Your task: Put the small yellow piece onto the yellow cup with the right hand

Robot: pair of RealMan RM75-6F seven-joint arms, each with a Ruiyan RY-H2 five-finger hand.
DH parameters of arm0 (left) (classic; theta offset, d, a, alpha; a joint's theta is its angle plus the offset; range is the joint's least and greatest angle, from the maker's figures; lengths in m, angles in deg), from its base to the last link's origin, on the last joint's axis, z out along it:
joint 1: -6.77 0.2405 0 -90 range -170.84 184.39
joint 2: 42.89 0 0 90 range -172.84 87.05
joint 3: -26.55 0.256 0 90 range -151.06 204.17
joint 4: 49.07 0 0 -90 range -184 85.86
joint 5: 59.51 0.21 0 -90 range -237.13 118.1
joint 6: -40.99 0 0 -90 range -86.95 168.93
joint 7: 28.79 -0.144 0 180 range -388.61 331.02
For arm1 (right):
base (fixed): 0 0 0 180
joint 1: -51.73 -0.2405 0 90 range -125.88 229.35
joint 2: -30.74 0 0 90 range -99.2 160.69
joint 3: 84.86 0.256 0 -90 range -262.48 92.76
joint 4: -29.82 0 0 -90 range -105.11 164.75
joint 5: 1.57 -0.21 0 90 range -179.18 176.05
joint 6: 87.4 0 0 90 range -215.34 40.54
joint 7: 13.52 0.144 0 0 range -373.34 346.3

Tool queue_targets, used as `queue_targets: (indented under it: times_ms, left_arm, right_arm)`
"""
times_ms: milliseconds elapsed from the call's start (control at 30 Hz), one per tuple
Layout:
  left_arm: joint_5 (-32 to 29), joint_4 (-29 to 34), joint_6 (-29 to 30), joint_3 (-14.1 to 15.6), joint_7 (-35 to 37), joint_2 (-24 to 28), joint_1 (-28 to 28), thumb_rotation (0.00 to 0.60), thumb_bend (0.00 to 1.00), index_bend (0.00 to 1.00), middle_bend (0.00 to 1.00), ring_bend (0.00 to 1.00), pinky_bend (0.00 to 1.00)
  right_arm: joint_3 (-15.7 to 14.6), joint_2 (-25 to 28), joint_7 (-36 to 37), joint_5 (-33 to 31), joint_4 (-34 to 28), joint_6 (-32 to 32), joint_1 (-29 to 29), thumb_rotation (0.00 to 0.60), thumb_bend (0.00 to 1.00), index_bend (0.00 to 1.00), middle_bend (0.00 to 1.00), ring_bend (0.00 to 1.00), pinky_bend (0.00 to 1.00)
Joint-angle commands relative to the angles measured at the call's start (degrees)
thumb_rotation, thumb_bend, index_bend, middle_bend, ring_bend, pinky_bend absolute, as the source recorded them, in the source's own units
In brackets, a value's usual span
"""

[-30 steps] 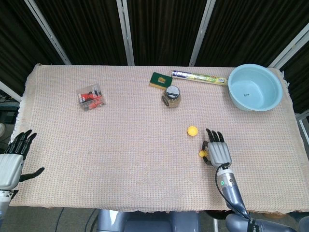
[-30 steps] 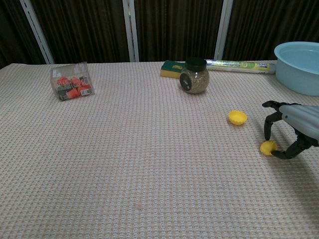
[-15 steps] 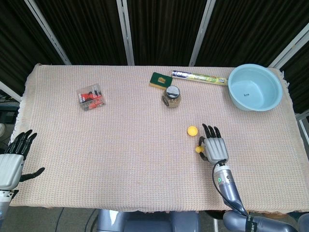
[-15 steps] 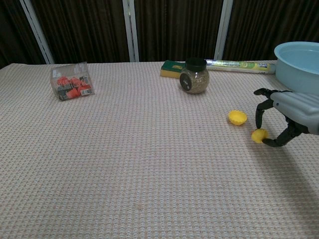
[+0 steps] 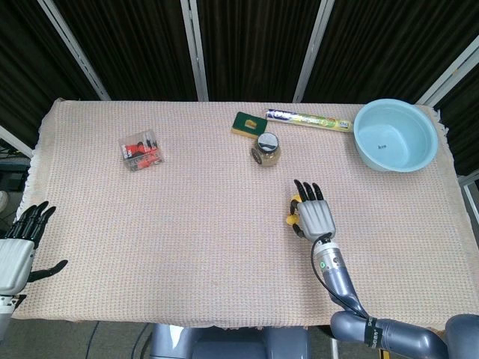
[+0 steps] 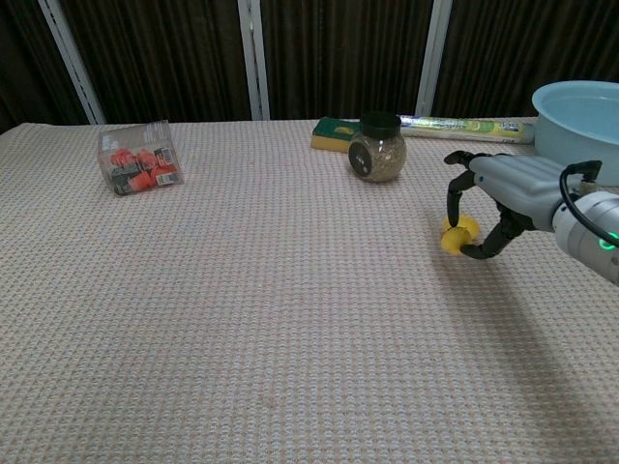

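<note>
Moved leftward since a moment ago: right hand now over the yellow cup, no longer out toward the table's near right. Small yellow piece carried along, pinched between thumb and a fingertip, the remaining fingers spread forward and apart. Piece hanging just in front of and slightly below the cup's near rim in the chest view, the two yellows overlapping; touching or merely close, cannot tell. From the head view, cup mostly hidden under the fingers, only a sliver of yellow showing at the thumb side.

Left hand raised at the table's near left corner, fingers apart, holding nothing.

To finish well, probably: lift the piece a touch so it clears the rim, centre it above the cup opening rather than against its wall, then part thumb and fingertip slowly. Light cup, likely to slide or tip if nudged sideways, so best to come straight down and withdraw upward.
</note>
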Motion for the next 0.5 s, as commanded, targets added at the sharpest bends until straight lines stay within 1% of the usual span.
queue_targets:
  times_ms: [33,333,500]
  left_arm:
    - [0.54,-0.82,0.54,0.02,-0.17,-0.03,0.1,0.6,0.0,0.0,0.0,0.0,0.2]
    - [1.59,-0.84,0.65,0.32,0.0,-0.03,-0.12,0.6,0.0,0.0,0.0,0.0,0.2]
    - [1.55,-0.43,-0.33,0.51,0.67,0.28,-0.53,0.6,0.0,0.0,0.0,0.0,0.2]
  right_arm:
    - [0.81,-2.07,-0.61,-0.97,2.51,-1.76,-2.07,0.6,0.24,0.5,0.0,0.0,0.0]
    - [0.78,-4.45,-0.8,-1.15,6.68,-3.75,-4.73,0.6,0.24,0.5,0.0,0.0,0.0]
    - [2.11,-4.3,-0.57,-1.44,7.87,-4.16,-6.17,0.6,0.24,0.5,0.0,0.0,0.0]
